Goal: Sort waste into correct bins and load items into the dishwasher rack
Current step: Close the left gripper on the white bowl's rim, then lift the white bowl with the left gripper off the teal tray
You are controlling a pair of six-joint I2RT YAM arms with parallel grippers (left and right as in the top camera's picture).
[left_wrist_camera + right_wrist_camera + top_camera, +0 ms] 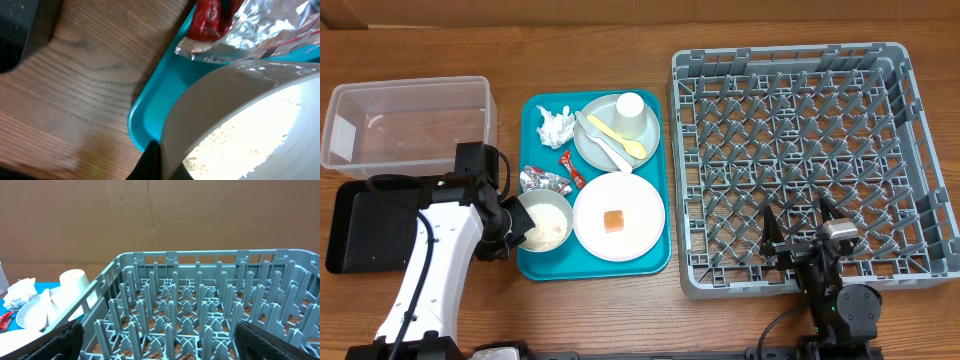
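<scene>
Fingers on the left (514, 222) were clamped on the rim of the small grey bowl (563, 203), rice grains (548, 232) inside, at the front-left corner of the teal tray (535, 268); right fingers (798, 225) just hung wide apart over the rack (720, 70).

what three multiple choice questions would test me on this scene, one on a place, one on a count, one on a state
1. Where is the orange food cube? A in the small bowl; B on the pink-white plate; C in the dishwasher rack.
2. How many dishes stand in the dishwasher rack? A none; B two; C four.
3. The left gripper is: A open; B shut on the small bowl's rim; C shut on the orange food cube.
Answers: B, the cube sits mid-plate; A, nothing stands in it; B, it pinches the rim.
</scene>
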